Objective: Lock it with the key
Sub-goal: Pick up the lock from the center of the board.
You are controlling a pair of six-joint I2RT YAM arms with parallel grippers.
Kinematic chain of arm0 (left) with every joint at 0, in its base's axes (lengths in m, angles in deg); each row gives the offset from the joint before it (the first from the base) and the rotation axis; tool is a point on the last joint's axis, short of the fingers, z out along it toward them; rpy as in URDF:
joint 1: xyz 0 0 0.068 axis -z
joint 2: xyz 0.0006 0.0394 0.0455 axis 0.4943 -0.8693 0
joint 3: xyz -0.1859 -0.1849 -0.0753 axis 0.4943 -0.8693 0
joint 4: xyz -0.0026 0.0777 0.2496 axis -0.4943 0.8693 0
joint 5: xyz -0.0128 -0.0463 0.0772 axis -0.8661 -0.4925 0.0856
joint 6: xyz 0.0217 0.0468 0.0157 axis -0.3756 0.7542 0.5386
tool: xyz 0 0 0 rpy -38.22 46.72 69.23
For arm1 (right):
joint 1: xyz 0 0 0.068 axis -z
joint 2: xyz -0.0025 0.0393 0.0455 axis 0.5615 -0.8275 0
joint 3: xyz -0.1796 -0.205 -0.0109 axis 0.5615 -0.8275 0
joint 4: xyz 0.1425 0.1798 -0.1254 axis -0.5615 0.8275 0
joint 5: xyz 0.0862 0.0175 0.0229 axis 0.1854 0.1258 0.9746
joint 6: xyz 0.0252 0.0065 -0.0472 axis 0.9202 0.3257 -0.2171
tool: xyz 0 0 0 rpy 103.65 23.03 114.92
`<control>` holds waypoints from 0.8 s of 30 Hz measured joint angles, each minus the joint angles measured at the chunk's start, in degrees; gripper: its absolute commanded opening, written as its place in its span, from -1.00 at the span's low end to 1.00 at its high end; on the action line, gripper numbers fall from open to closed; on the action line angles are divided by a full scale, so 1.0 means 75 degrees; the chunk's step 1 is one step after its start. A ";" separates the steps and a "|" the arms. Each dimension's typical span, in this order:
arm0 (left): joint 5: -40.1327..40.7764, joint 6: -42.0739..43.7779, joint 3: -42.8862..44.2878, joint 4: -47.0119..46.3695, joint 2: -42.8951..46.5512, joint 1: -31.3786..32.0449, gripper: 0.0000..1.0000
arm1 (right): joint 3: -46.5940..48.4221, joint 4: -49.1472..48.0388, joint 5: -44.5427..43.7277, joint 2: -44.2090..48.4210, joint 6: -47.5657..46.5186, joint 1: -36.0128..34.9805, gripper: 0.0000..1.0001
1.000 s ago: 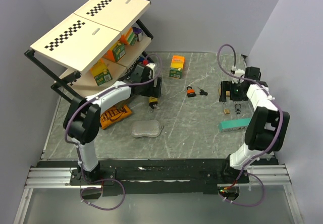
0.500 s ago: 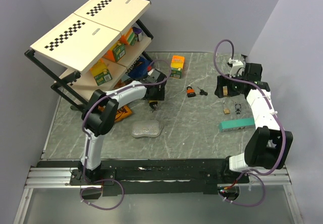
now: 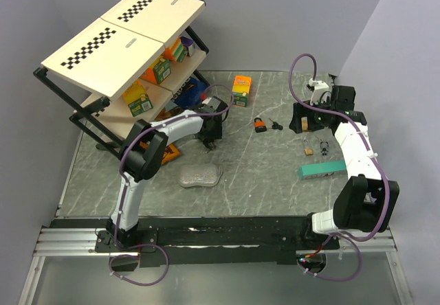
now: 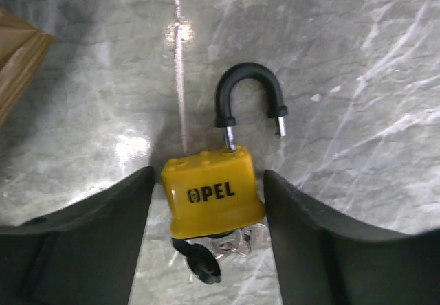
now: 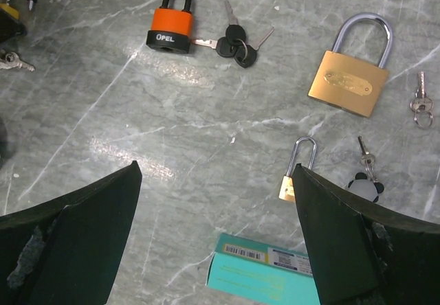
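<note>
Left hand (image 4: 210,176) straddling the yellow padlock (image 4: 213,194) on the surface (image 4: 344,58)
Its fingers flank the lock body, spread and not yet clamped (shackle raised, key (image 4: 203,264) in the bottom); the right hand (image 5: 216,167) hangs wide open, empty, near an orange padlock (image 5: 170,27).

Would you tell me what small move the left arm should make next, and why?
Probably close the left tool on the yellow padlock. Its body lies between the fingers with a slim gap on one side, its shackle stands open and a key sits in its base, so a firm hold seems needed before pressing the shackle shut.
</note>
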 measured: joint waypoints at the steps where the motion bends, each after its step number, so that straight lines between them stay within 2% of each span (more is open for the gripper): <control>1: -0.0017 -0.0015 0.0026 0.0000 -0.0009 0.0000 0.06 | 0.0000 0.0003 0.0009 0.0000 0.0003 0.0000 0.98; 2: -0.0035 -0.0067 0.0047 0.0000 -0.0017 0.0000 -0.05 | 0.0000 0.0003 0.0026 0.0000 0.0003 0.0000 0.98; 3: -0.0020 -0.0064 0.0079 0.0035 -0.0026 0.0000 -0.25 | 0.0000 0.0003 0.0052 0.0000 0.0009 0.0000 0.98; 5: -0.0038 -0.0154 0.0108 0.0093 -0.0029 0.0000 -0.44 | 0.0000 -0.0003 0.0140 0.0000 0.0061 0.0000 0.98; 6: -0.0047 -0.0178 0.0131 0.0152 -0.0026 0.0000 -0.62 | -0.0003 -0.0015 0.0219 0.0003 0.0117 0.0000 0.98; 9: -0.0131 -0.0338 0.0178 0.0265 -0.0023 -0.0003 -0.81 | -0.0181 -0.0364 0.0522 0.0166 0.0437 0.0000 0.98; 13: -0.0606 -0.0595 0.0204 0.0332 0.0134 -0.0006 -0.96 | -0.0758 -0.1107 0.1195 0.0740 0.1236 -0.0044 0.98; 15: -0.0982 -0.0673 0.0152 0.0192 0.0434 -0.0006 -0.98 | -0.0903 -0.1408 0.1527 0.0921 0.1638 -0.0137 0.98; 20: -0.1944 -0.0737 -0.0525 -0.0848 0.1979 -0.0026 -0.98 | -0.1037 -0.2264 0.2387 0.1040 0.2547 -0.0472 0.98; 24: -0.3232 -0.1291 -0.0953 -0.2084 0.3162 -0.0274 -0.98 | -0.1387 -0.2906 0.2591 0.1428 0.3072 -0.0519 0.98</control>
